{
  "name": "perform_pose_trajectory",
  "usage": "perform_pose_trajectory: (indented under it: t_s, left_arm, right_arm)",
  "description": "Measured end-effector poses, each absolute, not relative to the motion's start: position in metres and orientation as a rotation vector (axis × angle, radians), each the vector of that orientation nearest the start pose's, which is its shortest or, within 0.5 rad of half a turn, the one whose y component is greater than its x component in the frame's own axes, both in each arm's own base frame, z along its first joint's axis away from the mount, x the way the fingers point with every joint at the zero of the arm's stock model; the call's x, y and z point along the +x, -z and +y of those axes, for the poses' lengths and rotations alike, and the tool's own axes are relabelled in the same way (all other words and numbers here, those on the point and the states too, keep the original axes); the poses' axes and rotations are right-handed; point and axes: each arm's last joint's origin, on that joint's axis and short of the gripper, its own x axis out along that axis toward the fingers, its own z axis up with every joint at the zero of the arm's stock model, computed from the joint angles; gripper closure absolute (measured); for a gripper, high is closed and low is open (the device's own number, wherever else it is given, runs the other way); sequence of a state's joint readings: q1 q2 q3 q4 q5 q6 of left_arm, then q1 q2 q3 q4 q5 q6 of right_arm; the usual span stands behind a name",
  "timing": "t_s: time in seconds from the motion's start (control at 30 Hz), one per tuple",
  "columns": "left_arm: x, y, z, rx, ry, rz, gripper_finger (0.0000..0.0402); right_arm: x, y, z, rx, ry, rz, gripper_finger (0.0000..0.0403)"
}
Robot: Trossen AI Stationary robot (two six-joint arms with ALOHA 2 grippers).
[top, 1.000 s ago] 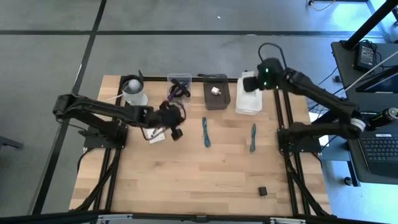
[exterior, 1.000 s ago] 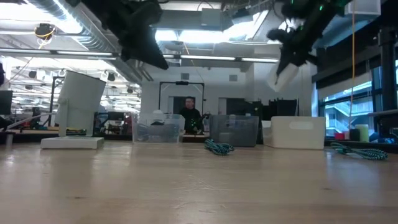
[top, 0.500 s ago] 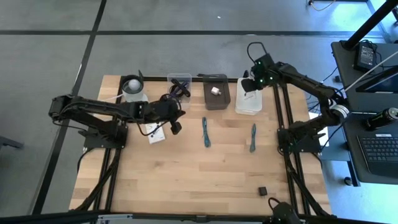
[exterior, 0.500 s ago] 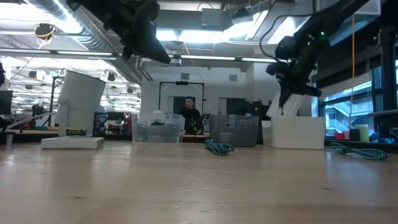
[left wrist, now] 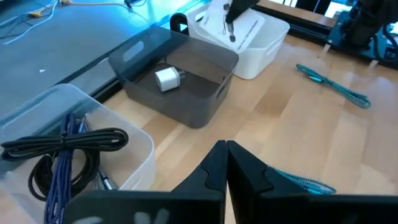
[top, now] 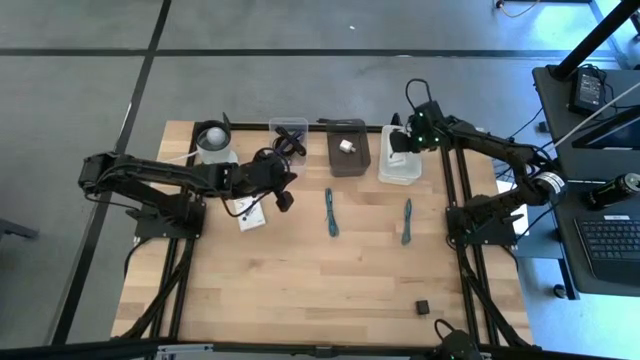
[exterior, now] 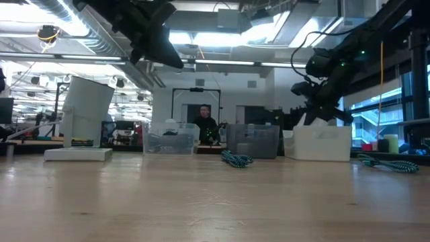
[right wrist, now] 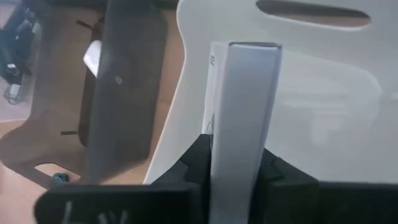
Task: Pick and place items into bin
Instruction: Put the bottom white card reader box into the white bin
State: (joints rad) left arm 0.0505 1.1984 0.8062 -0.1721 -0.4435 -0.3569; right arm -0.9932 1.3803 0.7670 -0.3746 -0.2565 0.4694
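My right gripper (top: 398, 143) is over the white bin (top: 400, 165) at the table's far edge, shut on a white card with black print (right wrist: 245, 106). My left gripper (top: 283, 199) is shut and empty (left wrist: 225, 149), hovering near another white card (top: 250, 214) that lies flat on the table. Two teal straps (top: 330, 212) (top: 407, 221) and a tiny black cube (top: 423, 307) also lie on the wood. The clear bin (left wrist: 74, 106) holds a black coiled cable (left wrist: 62, 143) and a purple strap (left wrist: 67, 168). My right gripper pinches the white card between its two fingers near one end (right wrist: 239, 140). The fingers come from above, slanting down toward the table's left. The card reaches out past the fingertips, its printed free end (left wrist: 239, 28) down inside the white bin. Whether it touches the bin's floor is hidden.
A grey bin (top: 348, 150) with a small white charger (left wrist: 166, 78) stands between the clear and white bins. A white round object on a stand (top: 215, 145) is at the far left. The near half of the table is bare wood. A person stands in the room behind (exterior: 204, 121).
My right gripper has come down, carrying the card from high above the white bin down to its rim, so the card's free end now dips inside. My left gripper has drawn slightly toward the far edge, still shut.
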Motion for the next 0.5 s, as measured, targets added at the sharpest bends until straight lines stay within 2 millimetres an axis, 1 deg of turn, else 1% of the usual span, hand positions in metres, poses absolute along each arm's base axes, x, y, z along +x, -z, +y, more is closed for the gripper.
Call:
perform_pose_trajectory:
  t_s: [0.33,0.5]
  left_arm:
    - [0.2534,-0.2639,0.0253,-0.237,-0.569,0.43,0.04]
    - [0.2536,-0.2641,0.0245,-0.237,-0.566,0.428,0.04]
  right_arm:
    - [0.1461,-0.1908,-0.2114,1.04,0.886,0.658,0.0294]
    - [0.1456,-0.1903,-0.2108,1.041,0.886,0.669,0.0275]
